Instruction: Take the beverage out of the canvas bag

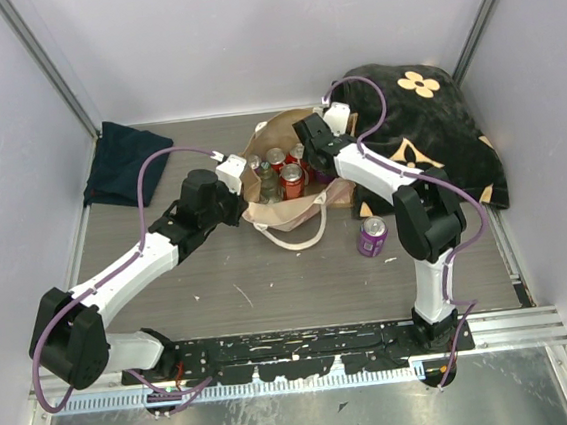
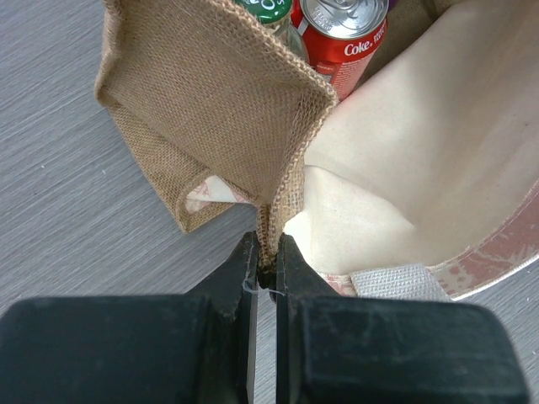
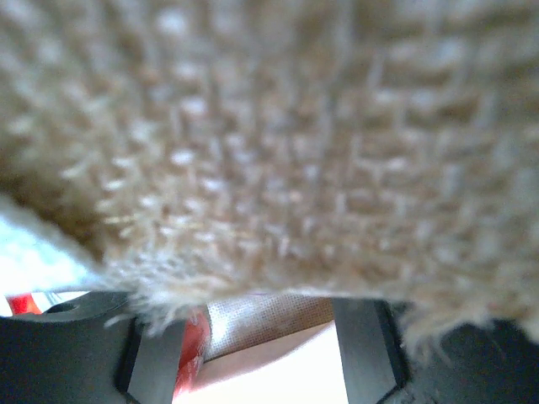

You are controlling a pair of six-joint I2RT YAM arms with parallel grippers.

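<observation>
The canvas bag stands open-mouthed on the table, a little toward 12 o'clock from the middle of the top view, and one cream handle droops from its near side toward 6 o'clock. Upright inside it are red cans and a clear bottle. The left wrist view shows a Coke can just beside a green bottle cap. The left gripper is at the bag's 9 o'clock side, its fingers pressed together on the folded burlap rim, with the cream lining showing beside them. The right gripper dips over the rim at the bag's 2 o'clock side. Its fingers are spread apart, blurred burlap fills most of its view, and a strip of red sits against one finger. A purple can stands on the table at 4 o'clock of the bag, apart from it. A black blanket lies at 2 o'clock and a navy cloth at 10 o'clock.
</observation>
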